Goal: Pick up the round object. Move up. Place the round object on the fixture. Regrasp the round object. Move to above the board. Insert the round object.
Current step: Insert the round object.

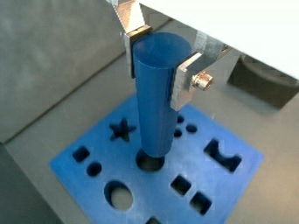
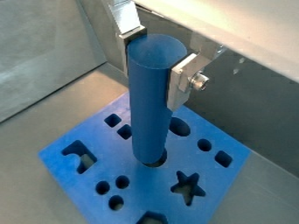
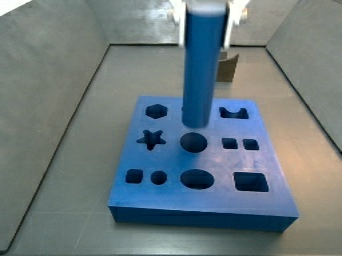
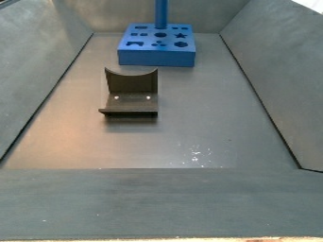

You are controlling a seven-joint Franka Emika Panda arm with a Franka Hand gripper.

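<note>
The round object [image 1: 158, 96], a smooth blue cylinder peg, stands upright between the silver fingers [image 1: 187, 83] of my gripper [image 1: 162, 57], which is shut on its upper end. Both wrist views show its lower end above a round hole [image 2: 149, 161] in the board [image 2: 87, 175]. In a side view the peg [image 3: 201, 70] rises over the middle hole [image 3: 195, 142] of the blue board [image 3: 201, 205], and the gripper [image 3: 210, 8] is cut off by the frame edge. The fixture [image 4: 130, 92] stands apart from the board.
The board [image 4: 157, 44] lies at the far end of a grey walled bin [image 4: 51, 104]. It has star [image 3: 151, 139], hexagon, square and oval cut-outs around the peg. In a side view the brown fixture [image 3: 230, 68] sits behind the board near the back wall.
</note>
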